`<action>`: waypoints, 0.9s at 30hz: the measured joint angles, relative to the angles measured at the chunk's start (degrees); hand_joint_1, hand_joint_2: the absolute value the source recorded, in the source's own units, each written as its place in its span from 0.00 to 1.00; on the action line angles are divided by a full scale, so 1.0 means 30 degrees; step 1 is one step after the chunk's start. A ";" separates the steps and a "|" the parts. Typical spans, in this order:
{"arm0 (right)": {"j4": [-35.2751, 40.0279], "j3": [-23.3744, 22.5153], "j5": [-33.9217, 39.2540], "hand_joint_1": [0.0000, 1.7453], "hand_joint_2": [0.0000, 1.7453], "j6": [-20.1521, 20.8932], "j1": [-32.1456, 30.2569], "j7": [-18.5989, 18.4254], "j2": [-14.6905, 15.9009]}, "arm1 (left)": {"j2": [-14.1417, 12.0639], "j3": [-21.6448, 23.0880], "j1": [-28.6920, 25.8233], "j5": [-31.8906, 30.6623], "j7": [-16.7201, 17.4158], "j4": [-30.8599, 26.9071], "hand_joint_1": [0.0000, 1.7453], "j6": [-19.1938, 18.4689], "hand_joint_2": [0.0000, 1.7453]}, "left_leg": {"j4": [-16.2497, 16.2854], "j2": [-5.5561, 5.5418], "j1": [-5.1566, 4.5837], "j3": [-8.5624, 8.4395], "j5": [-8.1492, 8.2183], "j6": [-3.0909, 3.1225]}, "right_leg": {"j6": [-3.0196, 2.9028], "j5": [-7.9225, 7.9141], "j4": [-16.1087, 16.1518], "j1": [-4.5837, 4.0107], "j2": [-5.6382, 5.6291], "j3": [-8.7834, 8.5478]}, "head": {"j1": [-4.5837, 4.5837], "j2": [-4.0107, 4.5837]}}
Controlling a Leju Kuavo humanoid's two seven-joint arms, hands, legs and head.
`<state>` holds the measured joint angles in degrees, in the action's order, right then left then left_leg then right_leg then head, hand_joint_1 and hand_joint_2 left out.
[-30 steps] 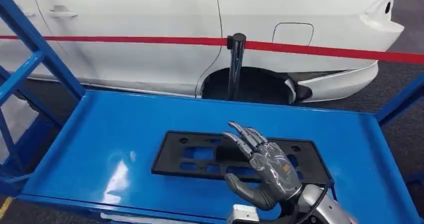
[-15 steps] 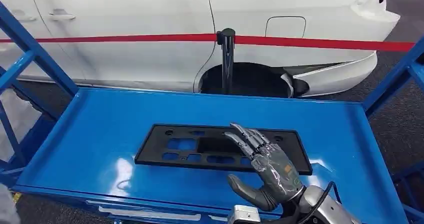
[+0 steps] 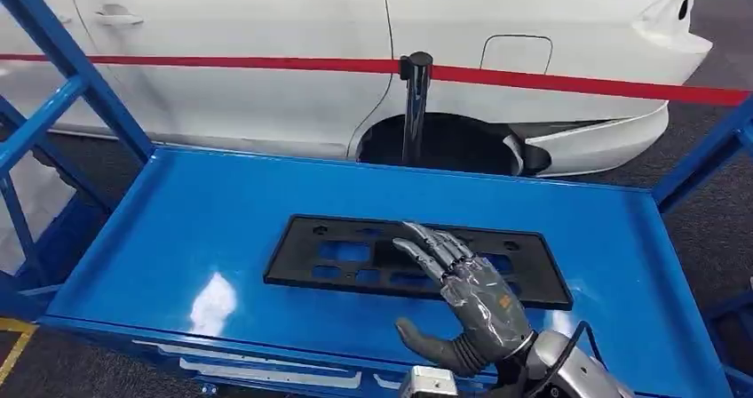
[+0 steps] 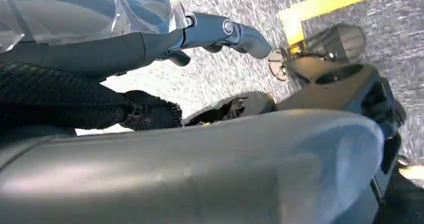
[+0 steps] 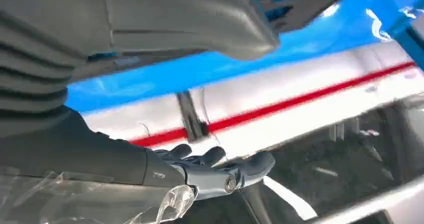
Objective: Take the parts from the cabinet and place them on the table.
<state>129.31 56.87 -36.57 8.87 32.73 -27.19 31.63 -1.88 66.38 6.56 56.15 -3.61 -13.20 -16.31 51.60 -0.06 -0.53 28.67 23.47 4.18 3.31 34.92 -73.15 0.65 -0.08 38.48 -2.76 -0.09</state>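
Note:
A flat black plastic part [image 3: 355, 256] with several cut-outs lies on the blue shelf [image 3: 204, 211]. My right hand [image 3: 471, 296] hovers over the part's near right portion, fingers spread and stretched forward, thumb out to the side, holding nothing. In the right wrist view the same hand's dark fingers [image 5: 220, 171] reach out in front of the blue surface [image 5: 200, 69] with nothing between them and the thumb. My left hand [image 4: 150, 39] hangs low over a grey speckled floor, its fingers [image 4: 220, 31] stretched out and holding nothing.
The shelf has raised rims and blue frame posts on the left [image 3: 62, 69] and right [image 3: 701, 158]. Behind it stand a black barrier post [image 3: 414, 105] with a red belt [image 3: 222, 62] and a white car [image 3: 533, 25]. A yellow floor line [image 4: 330, 1] runs below.
The whole picture has swung sideways and back, so the camera moved. My right hand stays spread over the black part's near right side; the part lies flat throughout.

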 joint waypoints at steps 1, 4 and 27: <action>-0.0022 0.0081 0.0061 0.00 1.00 0.0200 -0.0073 -0.0066 0.0000 | 0.0000 0.0000 -0.0012 0.0007 0.0015 0.0000 0.00 0.0000 0.00 | 0.0013 -0.0001 0.0005 -0.0016 0.0003 -0.0005 | 0.0057 -0.0367 0.0103 0.0055 0.0007 0.0002 | -0.0006 0.0000; -0.0051 0.0248 0.0272 0.00 1.00 0.0593 -0.0086 -0.0314 0.0088 | 0.0022 0.0000 -0.0008 0.0014 0.0044 0.0000 0.00 0.0000 0.00 | 0.0198 -0.0021 0.0093 -0.0091 0.0123 -0.0177 | 0.0213 -0.3071 0.4874 0.0216 0.0030 -0.2237 | 0.0001 0.0000; -0.1056 0.0262 -0.0063 0.00 1.00 0.0723 -0.1246 -0.1334 0.0757 | -0.0007 0.0007 0.0039 0.0197 0.0132 0.0000 0.00 0.0044 0.00 | 0.0396 0.0032 0.0130 0.0512 -0.0108 -0.0216 | -0.0129 -0.2289 0.4965 0.0094 -0.0050 -0.1913 | 0.0001 0.0000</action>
<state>126.14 57.66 -36.76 11.03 28.99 -31.19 33.90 -1.90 66.40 6.68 56.74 -3.21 -13.20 -16.17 52.79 0.04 -0.14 30.21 23.15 3.53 2.92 28.06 -58.26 0.93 -0.23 32.74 -2.75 -0.09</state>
